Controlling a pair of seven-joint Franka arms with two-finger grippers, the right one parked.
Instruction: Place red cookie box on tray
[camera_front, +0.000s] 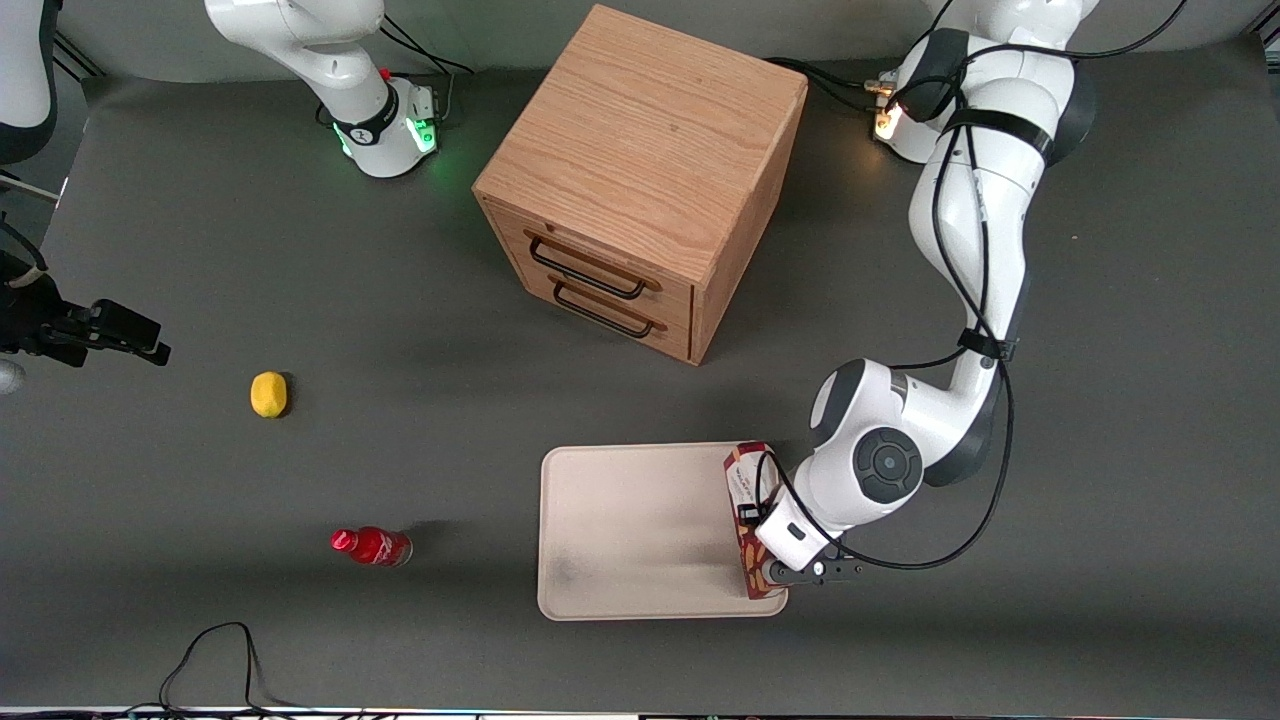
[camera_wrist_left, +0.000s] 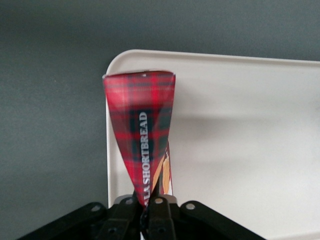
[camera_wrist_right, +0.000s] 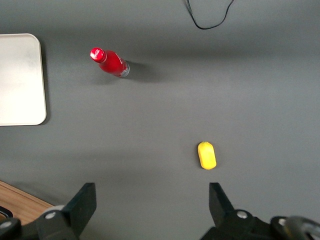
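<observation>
the left arm's end effector (camera_wrist_left: 149, 210) is clamped tight on the red cookie box (camera_wrist_left: 141, 132), which stands on its thin edge over the tray (camera_front: 620, 530) at the rim nearest the working arm. on the grey worktop (camera_front: 200, 250), the red bottle (camera_front: 372, 546) lies at the tray's nine o'clock, the lemon (camera_front: 268, 393) at ten, the wooden drawer cabinet (camera_front: 640, 180) at twelve.

Wooden drawer cabinet (camera_front: 640, 170), lemon (camera_front: 268, 394), red bottle (camera_front: 372, 546).
</observation>
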